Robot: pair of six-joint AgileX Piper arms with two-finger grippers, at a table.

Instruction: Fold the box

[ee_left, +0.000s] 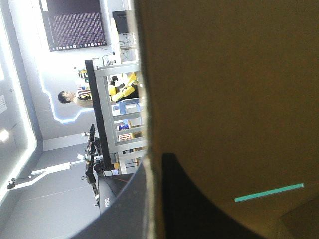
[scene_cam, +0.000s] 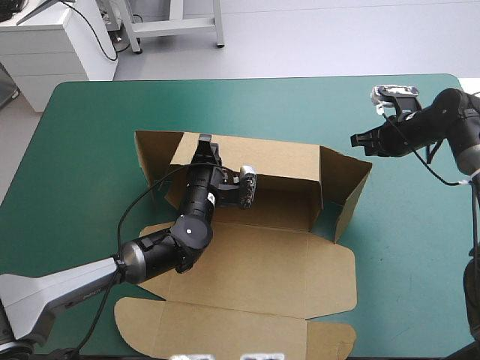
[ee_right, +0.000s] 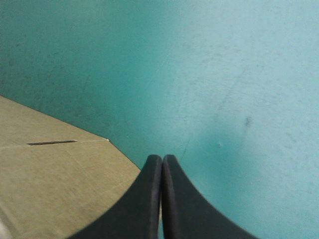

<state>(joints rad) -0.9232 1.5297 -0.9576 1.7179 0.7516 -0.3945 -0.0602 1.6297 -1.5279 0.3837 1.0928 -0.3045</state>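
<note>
Lid panel [scene_cam: 255,330] of the brown box [scene_cam: 277,262] lies flat at the near edge of the worktop [scene_cam: 82,135], on the teal-green cover. Box sits mid-worktop as an open tray: far wall [scene_cam: 277,161] upright, right end wall [scene_cam: 352,187] raised and angled outward, left end flap [scene_cam: 150,161] angled outward too. Reaching in over the tray floor, the left gripper [scene_cam: 204,146] pinches the top edge of the far wall near its left end, black fingers [ee_left: 199,214] all but closed with board between them. Off the box, the right gripper [scene_cam: 360,140] hovers just beside the far right corner, fingers pressed together in a point, holding nothing, cover below it. Narrow slot [ee_right: 52,143] shows in the board near that corner.
</note>
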